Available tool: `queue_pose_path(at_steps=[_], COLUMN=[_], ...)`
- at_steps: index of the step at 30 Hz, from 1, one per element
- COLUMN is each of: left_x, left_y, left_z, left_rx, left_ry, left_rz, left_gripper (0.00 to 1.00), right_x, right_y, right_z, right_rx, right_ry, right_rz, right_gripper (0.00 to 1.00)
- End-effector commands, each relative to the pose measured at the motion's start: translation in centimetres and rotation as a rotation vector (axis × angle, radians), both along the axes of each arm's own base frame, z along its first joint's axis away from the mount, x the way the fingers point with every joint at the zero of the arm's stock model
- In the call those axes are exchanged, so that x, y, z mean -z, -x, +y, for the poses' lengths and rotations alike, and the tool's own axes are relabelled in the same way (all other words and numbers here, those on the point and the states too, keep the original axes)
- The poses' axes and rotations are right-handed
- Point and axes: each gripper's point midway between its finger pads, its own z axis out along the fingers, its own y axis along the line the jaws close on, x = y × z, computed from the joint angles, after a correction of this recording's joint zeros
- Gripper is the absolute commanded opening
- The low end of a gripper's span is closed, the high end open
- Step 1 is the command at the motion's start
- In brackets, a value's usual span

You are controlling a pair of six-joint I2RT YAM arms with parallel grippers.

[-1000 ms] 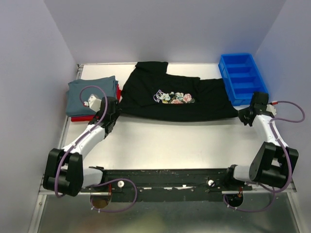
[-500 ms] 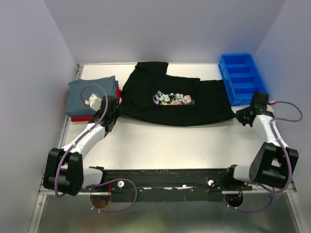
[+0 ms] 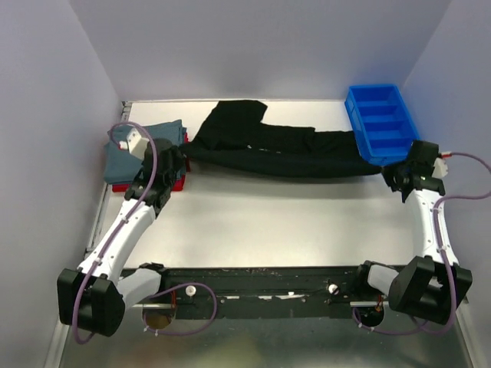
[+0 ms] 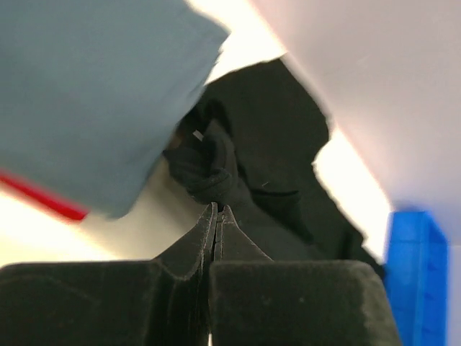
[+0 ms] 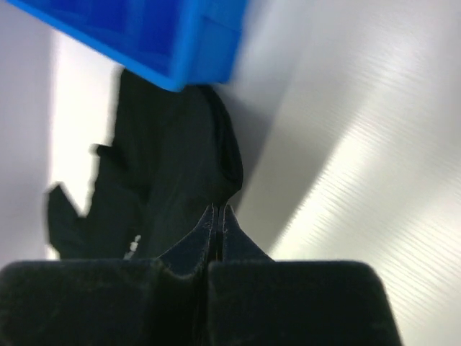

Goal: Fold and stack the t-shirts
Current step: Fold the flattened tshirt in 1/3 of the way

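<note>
The black t-shirt (image 3: 268, 146) stretches across the back of the table, lifted along its near edge, its floral print hidden. My left gripper (image 3: 178, 156) is shut on its left edge, seen bunched at the fingertips in the left wrist view (image 4: 216, 169). My right gripper (image 3: 389, 173) is shut on its right edge, which hangs from the jaws in the right wrist view (image 5: 180, 173). The folded grey-blue t-shirt (image 3: 123, 149) lies on the red t-shirt (image 3: 123, 186) at the back left, beside my left gripper.
A blue plastic bin (image 3: 381, 123) stands at the back right, just behind my right gripper; its corner shows in the right wrist view (image 5: 166, 36). Grey walls close in the table on three sides. The white table (image 3: 268, 222) spreads in front of the shirt.
Both grippers have risen almost straight up, carrying the shirt's near edge up. The floral print, visible before, is now hidden.
</note>
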Motion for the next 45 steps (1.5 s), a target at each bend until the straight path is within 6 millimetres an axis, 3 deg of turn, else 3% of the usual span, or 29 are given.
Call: queue_pose_path(at_steps=[1, 4, 9, 12, 16, 18, 20, 24, 27, 29, 31, 35, 38, 42, 45], left_x=[10.4, 14.1, 17.9, 18.4, 17.7, 16.4, 14.2, 5.4, -0.8, -2.6, -1.4, 6.6, 11.0, 15.9, 17.8], left_y=[5.1, 8.5, 12.6, 13.9, 13.9, 12.9, 11.3, 5.9, 4.1, 3.9, 4.4, 7.6, 10.7, 15.1, 17.4], left_z=[1.1, 1.0, 1.3, 1.7, 1.8, 1.7, 1.5, 0.6, 1.0, 1.1, 1.1, 0.9, 0.6, 0.8, 1.7], left_rx=[-0.023, -0.006, 0.012, 0.009, 0.005, 0.007, 0.010, 0.024, 0.006, 0.010, 0.016, 0.038, 0.071, 0.095, 0.056], left_ry=[-0.001, 0.041, 0.053, 0.051, 0.052, 0.044, 0.030, -0.003, -0.058, -0.072, -0.077, -0.044, 0.009, 0.041, 0.041], left_rz=[0.220, 0.264, 0.341, 0.351, 0.316, 0.285, 0.255, 0.145, 0.093, 0.049, 0.079, 0.241, 0.287, 0.369, 0.423], left_gripper=[0.00, 0.00, 0.00, 0.00, 0.00, 0.00, 0.00, 0.00, 0.00, 0.00, 0.00, 0.00, 0.00, 0.00, 0.00], right_x=[7.9, 11.0, 13.0, 13.4, 13.1, 11.6, 8.1, -0.4, -5.5, -6.4, -4.9, 2.2, 6.7, 9.4, 10.2], right_y=[4.0, 6.3, 9.1, 10.3, 10.2, 9.0, 7.0, 3.6, 3.6, 4.2, 4.9, 7.2, 9.4, 11.7, 12.7], right_z=[1.0, 1.8, 2.2, 2.0, 1.9, 1.6, 1.0, -0.5, -1.3, -1.2, -0.9, 0.1, 0.8, 1.2, 1.6], right_rx=[0.022, 0.008, -0.006, 0.004, 0.006, -0.005, -0.012, -0.003, 0.046, 0.060, 0.061, 0.053, 0.034, 0.025, 0.017], right_ry=[-0.080, -0.104, -0.079, -0.051, -0.029, -0.018, 0.010, 0.061, 0.090, 0.102, 0.093, 0.023, 0.001, 0.009, 0.014], right_rz=[0.221, 0.320, 0.375, 0.379, 0.329, 0.295, 0.233, 0.131, 0.055, 0.013, 0.014, 0.165, 0.279, 0.329, 0.332], right_gripper=[0.01, 0.01, 0.01, 0.01, 0.01, 0.01, 0.01, 0.01, 0.01, 0.01, 0.01, 0.01, 0.01, 0.01, 0.01])
